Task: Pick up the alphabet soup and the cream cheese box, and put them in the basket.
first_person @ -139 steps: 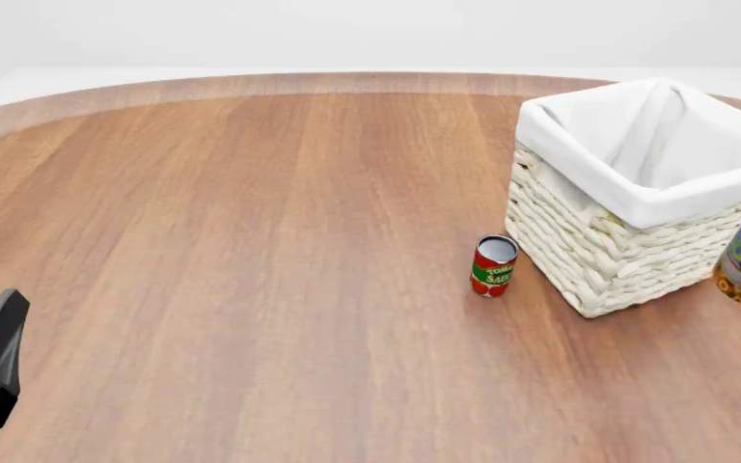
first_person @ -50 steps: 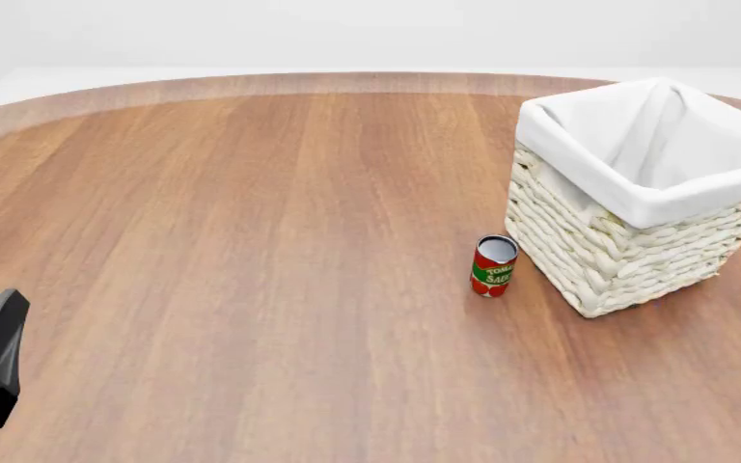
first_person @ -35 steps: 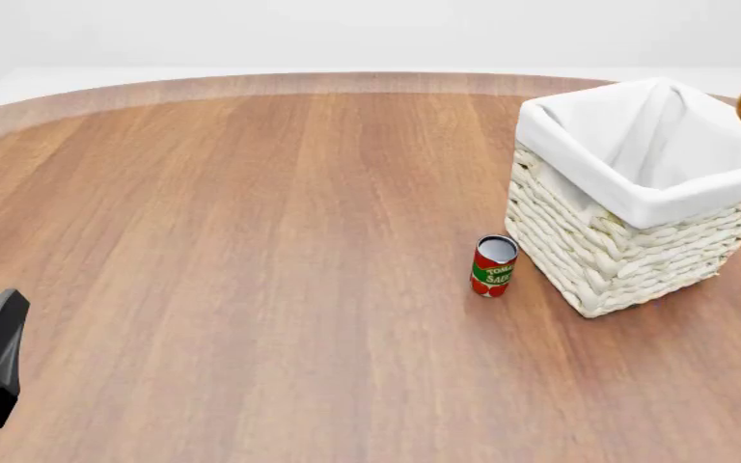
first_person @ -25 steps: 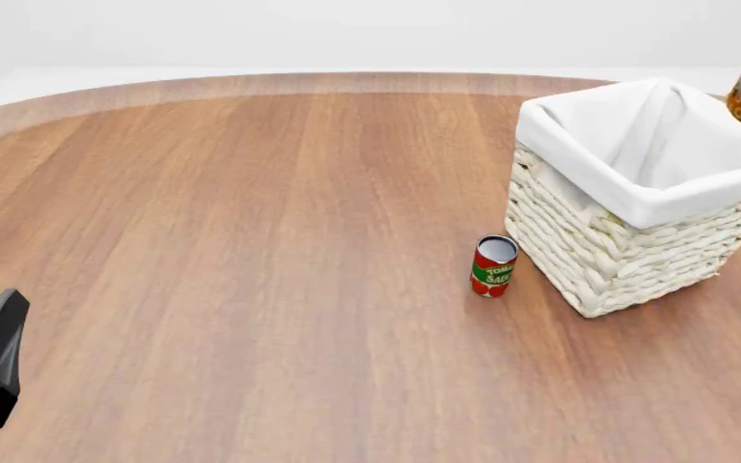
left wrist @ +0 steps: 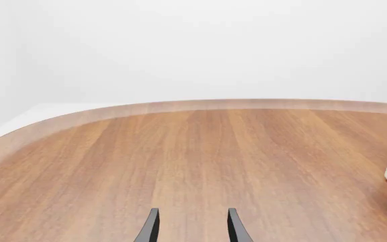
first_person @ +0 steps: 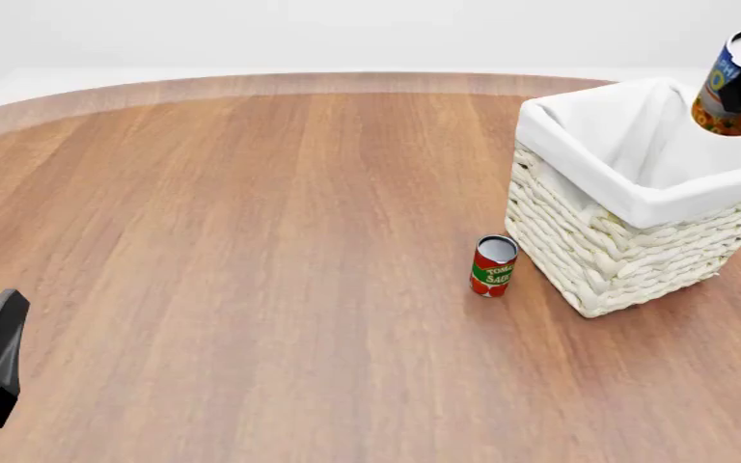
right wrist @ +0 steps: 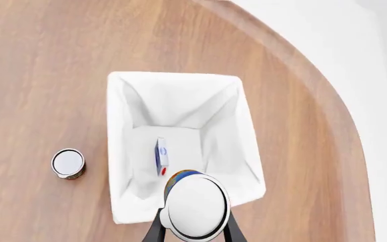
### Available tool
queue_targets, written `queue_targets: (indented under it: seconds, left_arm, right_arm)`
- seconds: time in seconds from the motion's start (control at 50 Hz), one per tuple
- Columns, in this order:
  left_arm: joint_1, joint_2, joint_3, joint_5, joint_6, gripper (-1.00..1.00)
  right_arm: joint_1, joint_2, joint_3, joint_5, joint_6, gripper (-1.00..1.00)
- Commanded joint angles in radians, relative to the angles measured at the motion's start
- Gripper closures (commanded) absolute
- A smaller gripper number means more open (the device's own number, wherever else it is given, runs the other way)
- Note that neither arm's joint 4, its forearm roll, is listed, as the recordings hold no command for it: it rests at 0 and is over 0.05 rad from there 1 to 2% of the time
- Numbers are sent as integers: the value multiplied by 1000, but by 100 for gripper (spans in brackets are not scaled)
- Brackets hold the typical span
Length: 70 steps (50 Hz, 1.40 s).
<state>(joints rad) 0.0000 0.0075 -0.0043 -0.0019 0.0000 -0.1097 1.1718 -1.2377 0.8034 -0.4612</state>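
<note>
- Two things belong in the basket (first_person: 628, 198), and one seems to be there already: the right wrist view shows a small blue and white box (right wrist: 161, 153), most likely the cream cheese box, standing on edge on the basket's cloth floor, though it is too small there to read.
- The soup can (first_person: 728, 83) is in the air, clamped in the right claw (right wrist: 193, 227); the two dark fingers press its sides just under the silver-white top, so the claw is closed around the can.
- In the front view the can hangs above the basket's far right corner, clear of the rim, leaning a little, its long axis near upright.
- The relation that matters: seen straight down from the right wrist, the can's top sits over the basket's near rim, partly over the opening and partly over the folded cloth, and the middle of the basket lies just ahead of the claw.
- My judgement is that the can should travel a little further toward the basket's middle before letting go, or it may catch the rim and tip outward.
- The right arm is the only one near the basket.
- The left claw (left wrist: 189, 227) is low over the tabletop (first_person: 242, 241), well away from the basket on its left; its fingers stand apart with nothing between them.
- The small red can (first_person: 493, 265) stands upright just beside the basket's front left wall and is not part of the job.
</note>
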Motion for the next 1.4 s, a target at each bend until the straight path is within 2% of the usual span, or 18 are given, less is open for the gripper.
queue_targets:
  seconds: [0.02, 0.18, 0.6, 1.4]
  left_arm:
    - [0, 0, 0, 0, 0, -100]
    - [0, 0, 0, 0, 0, -100]
    - [0, 0, 0, 0, 0, -100]
    - [0, 0, 0, 0, 0, -100]
  right_arm:
    - [3, 62, -22, -36, 43, 100]
    - [-16, 120, -48, -61, 57, 100]
    - [-3, 165, 13, -123, 78, 100]
    - [-15, 328, -3, -228, 60, 100]
